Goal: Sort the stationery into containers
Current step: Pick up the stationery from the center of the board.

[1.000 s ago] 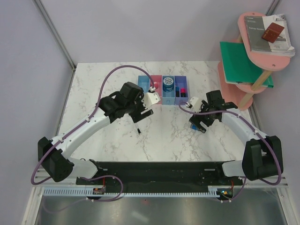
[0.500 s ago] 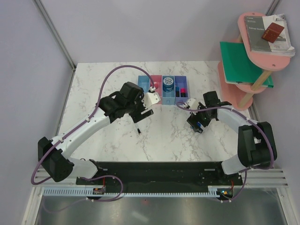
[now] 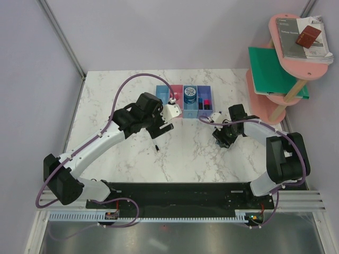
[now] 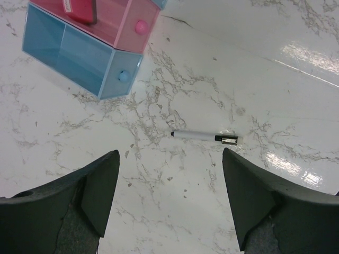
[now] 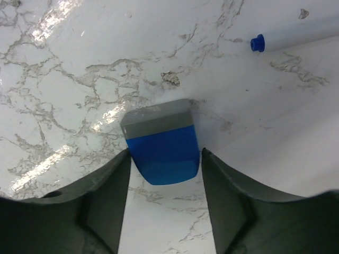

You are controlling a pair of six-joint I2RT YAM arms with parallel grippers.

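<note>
On the tabletop (image 3: 106, 106), short of the containers (image 3: 159, 92), the right end effector (image 3: 224, 138) has been swung inward and narrowed onto the blue-and-grey eraser (image 5: 161, 148), so a lift is judged imminent. The left end effector (image 4: 169, 169) is held open above the thin pen (image 4: 204, 136). The contact with the eraser is shown only by the right wrist view; from overhead it can hardly be made out.

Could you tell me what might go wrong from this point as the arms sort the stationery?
1. The right gripper flanks only the blue end of the blue-and-grey block; lifted, it could pivot or slip out.
2. The blue-capped white marker lies close by and might get knocked.
3. The thin pen lies flat below the open left gripper; fingers may scrape the table.
</note>
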